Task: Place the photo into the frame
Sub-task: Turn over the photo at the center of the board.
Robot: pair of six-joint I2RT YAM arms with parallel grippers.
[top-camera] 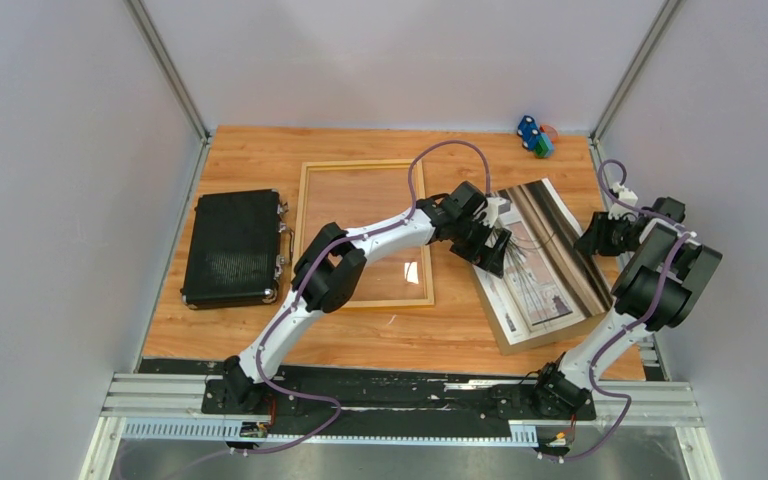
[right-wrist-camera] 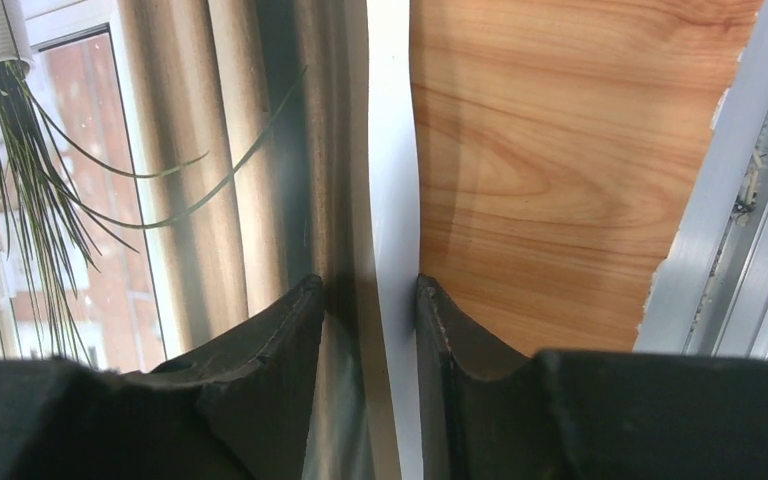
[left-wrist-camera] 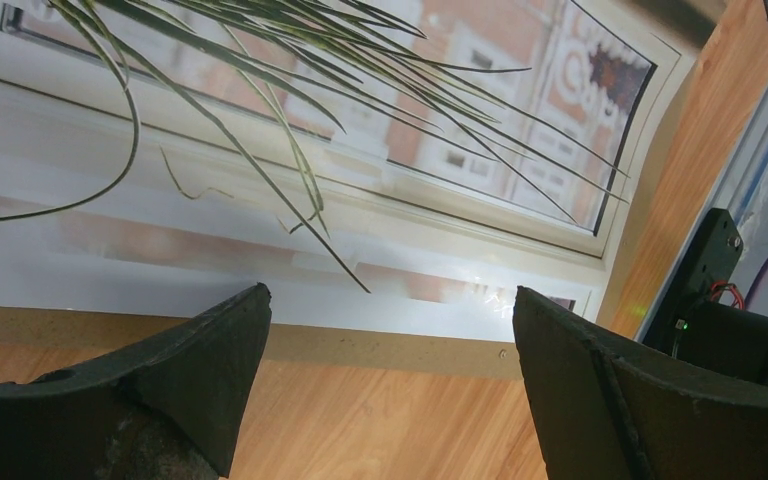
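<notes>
The big grey, white and beige photo (top-camera: 545, 255) of a plant by a window lies on the right side of the orange wooden surface (top-camera: 390, 335). It rests on a plain brown board (left-wrist-camera: 380, 350) and sits a bit crooked. The big, thin frame (top-camera: 300, 225) of light tan wood with a clear pane lies flat to the left of the photo, near it but apart. The photo is not in the frame.

The left jaws are wide open and hold nothing. They hang over the left edge of the photo, and their black fingers (left-wrist-camera: 200, 380) stand far apart.

The right jaws are at the right edge of the photo. They are partly closed, with the photo's white edge between the two black fingers (right-wrist-camera: 260, 370). I cannot tell if they squeeze it.

A flat black case (top-camera: 232, 248) lies left of the frame. A small blue and green thing (top-camera: 533, 137) sits at the far edge.
</notes>
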